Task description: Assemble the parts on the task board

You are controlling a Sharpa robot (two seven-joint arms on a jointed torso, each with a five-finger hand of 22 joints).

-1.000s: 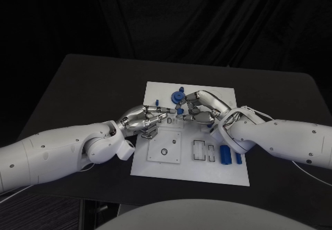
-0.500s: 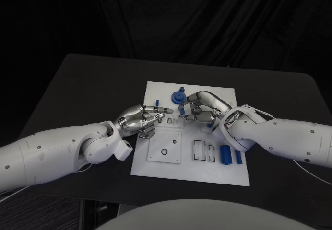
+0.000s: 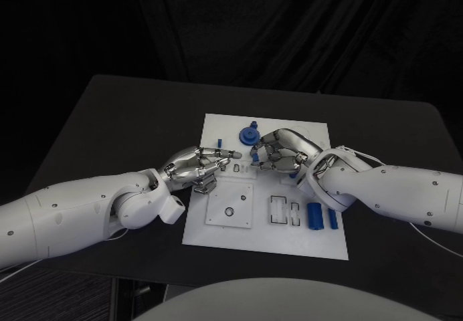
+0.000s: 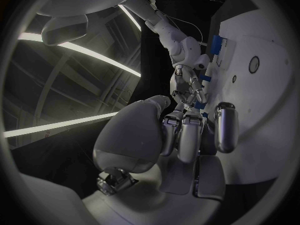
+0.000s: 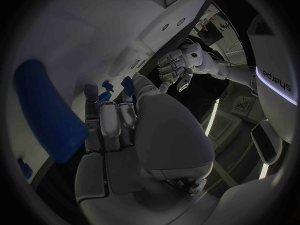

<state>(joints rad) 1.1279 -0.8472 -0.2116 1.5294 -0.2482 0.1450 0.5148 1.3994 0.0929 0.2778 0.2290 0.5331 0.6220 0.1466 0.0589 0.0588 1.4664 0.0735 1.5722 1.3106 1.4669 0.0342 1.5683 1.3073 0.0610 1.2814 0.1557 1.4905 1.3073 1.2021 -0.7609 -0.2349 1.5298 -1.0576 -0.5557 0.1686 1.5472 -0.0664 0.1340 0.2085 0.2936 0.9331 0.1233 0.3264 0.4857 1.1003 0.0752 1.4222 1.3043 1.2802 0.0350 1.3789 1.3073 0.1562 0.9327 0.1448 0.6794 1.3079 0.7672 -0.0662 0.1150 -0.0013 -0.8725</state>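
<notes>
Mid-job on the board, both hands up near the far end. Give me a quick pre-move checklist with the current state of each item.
1. Silver right hand has a part in hold: ok, a small blue piece sits at its fingertips.
2. Silver left hand free of that piece: ok, apart from it, fingers curled in.
3. Left hand holding anything: no, empty.
4. White rectangular task board flat and square on the black table: ok.
5. Blue round part at the board's far end undisturbed: ok, apart from both hands.
6. Two blue bar-shaped parts near the right arm free: ok, lying loose.
</notes>
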